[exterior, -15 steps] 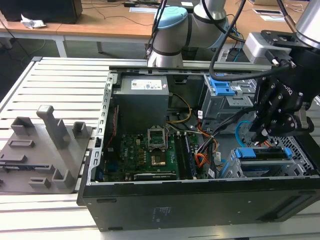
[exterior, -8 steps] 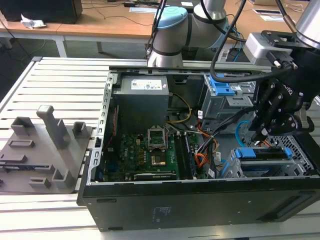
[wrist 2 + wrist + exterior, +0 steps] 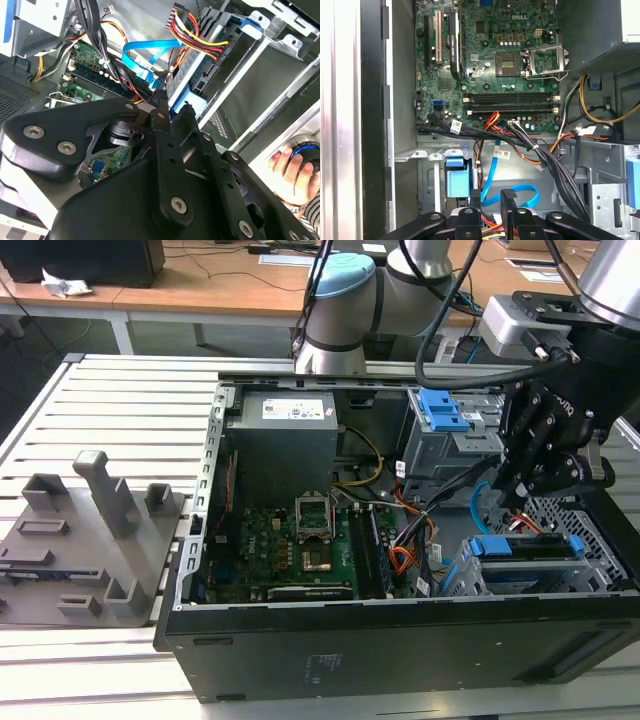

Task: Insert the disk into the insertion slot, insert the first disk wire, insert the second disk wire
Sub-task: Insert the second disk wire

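The claw [image 3: 512,498] hangs low at the right of the exterior view, inside the open case. Its two fingers [image 3: 507,200] stand well apart, and nothing is between the tips.

The slatted metal desk [image 3: 120,390] carries everything. The black computer case [image 3: 350,660] lies open across the middle and right of the exterior view, with the green motherboard [image 3: 310,540] in its centre. A grey plastic fixture [image 3: 90,530] sits on the desk at the left, apart from the case. The taller grey cage with a blue latch [image 3: 440,455] stands upper right of the board.

Below the claw, at lower right, the insertion slot [image 3: 570,520] holds the disk [image 3: 528,550], its blue carrier facing up.

The second disk wire bends in a light-blue loop just beside the claw. In the second wrist view an orange, red and yellow wire bundle [image 3: 197,42] lies at the top, and a person's hand [image 3: 292,167] rests at the lower right edge.
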### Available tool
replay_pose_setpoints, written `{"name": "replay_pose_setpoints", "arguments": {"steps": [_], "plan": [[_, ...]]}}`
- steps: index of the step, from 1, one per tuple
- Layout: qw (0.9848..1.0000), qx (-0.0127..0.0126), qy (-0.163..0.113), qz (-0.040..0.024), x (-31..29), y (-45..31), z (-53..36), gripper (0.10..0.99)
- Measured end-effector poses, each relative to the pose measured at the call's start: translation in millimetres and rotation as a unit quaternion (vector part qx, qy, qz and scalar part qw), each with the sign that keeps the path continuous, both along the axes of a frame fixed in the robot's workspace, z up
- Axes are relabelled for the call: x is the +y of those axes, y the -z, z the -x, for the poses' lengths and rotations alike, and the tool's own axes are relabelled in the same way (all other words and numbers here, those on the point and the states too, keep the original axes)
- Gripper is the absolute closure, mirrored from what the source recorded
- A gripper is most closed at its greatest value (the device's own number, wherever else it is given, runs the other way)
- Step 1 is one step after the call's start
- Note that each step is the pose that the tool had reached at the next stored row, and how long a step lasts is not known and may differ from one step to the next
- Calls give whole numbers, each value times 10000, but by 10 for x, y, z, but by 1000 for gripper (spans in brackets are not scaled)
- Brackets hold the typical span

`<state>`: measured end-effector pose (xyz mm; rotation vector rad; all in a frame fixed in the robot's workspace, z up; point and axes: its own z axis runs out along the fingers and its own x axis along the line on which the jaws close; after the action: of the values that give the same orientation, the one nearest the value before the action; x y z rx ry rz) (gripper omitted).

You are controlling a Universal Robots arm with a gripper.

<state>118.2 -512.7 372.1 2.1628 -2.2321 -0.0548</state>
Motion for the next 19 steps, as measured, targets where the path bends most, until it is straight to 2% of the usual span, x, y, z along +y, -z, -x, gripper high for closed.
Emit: {"name": "replay_pose_setpoints", "arguments": {"steps": [7, 8, 10, 15, 19], "plan": [[10000, 0, -1, 1, 15, 7, 41, 784], [10000, 0, -6, 1, 30, 9, 46, 784], [10000, 0, -61, 5, 97, 11, 46, 784], [9999, -1, -119, 9, 107, -35, 51, 784], [9994, 0, -349, 10, 160, -28, -4, 784]]}}
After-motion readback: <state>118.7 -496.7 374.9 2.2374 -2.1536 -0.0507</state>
